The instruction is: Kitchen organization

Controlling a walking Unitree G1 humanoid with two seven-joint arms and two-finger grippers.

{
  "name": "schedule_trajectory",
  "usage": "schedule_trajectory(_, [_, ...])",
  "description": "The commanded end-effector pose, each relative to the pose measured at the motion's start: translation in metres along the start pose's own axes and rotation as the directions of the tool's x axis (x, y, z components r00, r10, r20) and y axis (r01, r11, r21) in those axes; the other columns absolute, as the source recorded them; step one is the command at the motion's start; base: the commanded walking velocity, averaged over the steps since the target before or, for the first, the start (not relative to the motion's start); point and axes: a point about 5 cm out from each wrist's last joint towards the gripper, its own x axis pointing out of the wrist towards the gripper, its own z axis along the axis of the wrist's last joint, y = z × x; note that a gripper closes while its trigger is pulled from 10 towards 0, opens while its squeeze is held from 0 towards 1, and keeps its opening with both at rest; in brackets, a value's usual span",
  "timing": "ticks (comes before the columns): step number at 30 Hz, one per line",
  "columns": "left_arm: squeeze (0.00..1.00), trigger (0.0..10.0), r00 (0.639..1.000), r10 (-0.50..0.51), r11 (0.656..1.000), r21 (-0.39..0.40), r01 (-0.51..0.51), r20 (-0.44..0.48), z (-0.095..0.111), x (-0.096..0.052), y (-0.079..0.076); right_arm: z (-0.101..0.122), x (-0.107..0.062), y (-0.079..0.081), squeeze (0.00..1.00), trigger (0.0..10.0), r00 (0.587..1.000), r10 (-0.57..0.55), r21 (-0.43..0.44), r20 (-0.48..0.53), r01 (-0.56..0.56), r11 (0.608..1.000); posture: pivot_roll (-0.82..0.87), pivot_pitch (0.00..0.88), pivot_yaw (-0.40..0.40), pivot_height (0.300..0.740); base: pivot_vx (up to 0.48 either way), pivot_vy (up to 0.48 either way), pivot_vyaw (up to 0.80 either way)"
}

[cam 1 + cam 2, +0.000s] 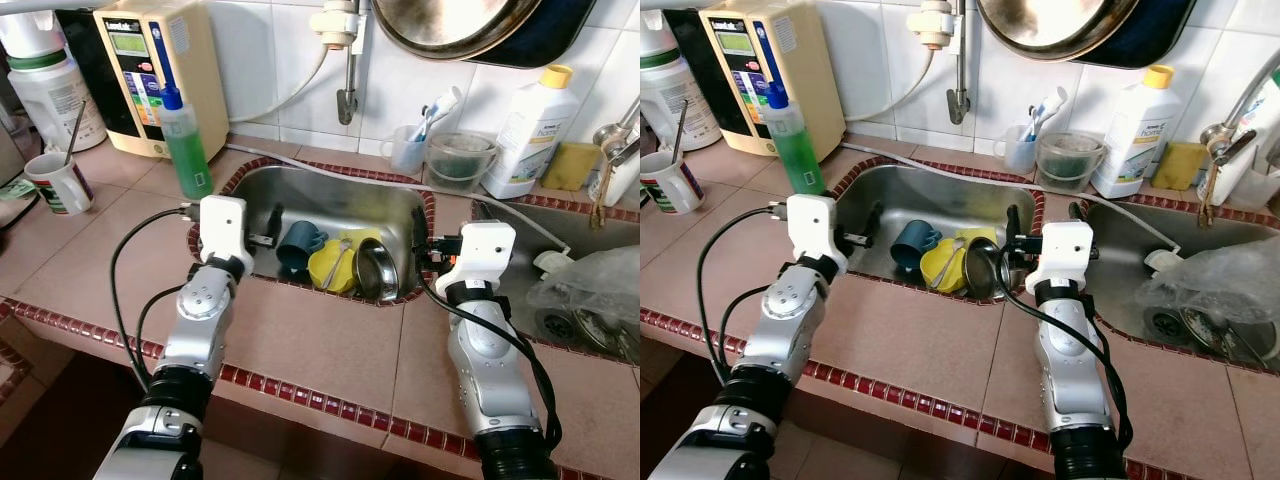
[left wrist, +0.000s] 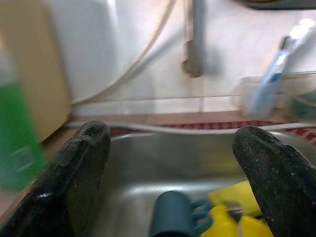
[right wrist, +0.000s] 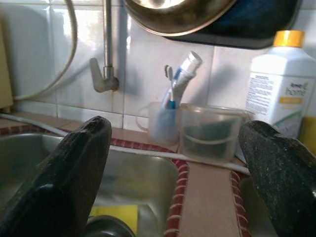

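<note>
Left eye view, centre of frame: a steel sink point(image 1: 300, 195) sunk into a pink tiled counter point(image 1: 320, 345) holds a dark teal mug point(image 1: 298, 245), a yellow cup point(image 1: 330, 268) with a fork point(image 1: 343, 258) lying across it, and a metal bowl point(image 1: 378, 270) tipped on its side just right of the yellow cup, touching it. The left gripper point(image 2: 170, 182) hangs over the sink's left rim with its two black fingers point(image 2: 74, 173) spread wide and nothing between them; the teal mug sits low between the fingers in the left wrist view. The right gripper point(image 3: 173, 177) is at the sink's right rim, near the bowl, its fingers also spread wide and empty. At upper left of the frame stand a green soap bottle point(image 1: 185, 140), a beige water appliance point(image 1: 155, 70) and a white mug point(image 1: 60, 183). Along the back wall, right of centre, are a clear cup of toothbrushes point(image 1: 412, 140), a clear plastic container point(image 1: 460, 160) and a white bottle with a yellow cap point(image 1: 530, 135). A crumpled plastic bag point(image 1: 590, 285) lies in a second basin at the right edge
</note>
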Motion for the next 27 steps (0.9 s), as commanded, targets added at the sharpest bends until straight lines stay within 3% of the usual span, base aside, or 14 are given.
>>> schedule_trajectory(1, [0.0, 10.0, 1.0, -0.026, 1.0, 0.005, 0.026, 0.0, 0.003, 0.005, -0.004, 0.002, -0.002, -0.003, 0.0, 10.0, 1.0, -0.015, 0.001, 0.008, 0.015, 1.0, -0.16, 0.0, 0.108, 0.74, 0.0, 0.0, 0.0])
schedule_trajectory(8, [0.0, 10.0, 0.998, -0.07, 0.998, -0.003, 0.07, 0.005, 0.007, 0.014, -0.017, 0.001, -0.007, -0.011, 0.0, 10.0, 0.998, -0.062, 0.002, 0.013, 0.062, 0.998, -0.19, 0.0, 0.131, 0.74, 0.0, 0.0, 0.0])
schedule_trajectory(27, [0.0, 10.0, 1.0, -0.021, 1.0, -0.003, 0.021, 0.006, 0.0, 0.003, -0.006, -0.004, -0.002, 0.001, 0.0, 10.0, 1.0, 0.007, 0.019, -0.01, -0.007, 1.0, -0.11, 0.0, 0.073, 0.74, 0.0, 0.0, 0.0])
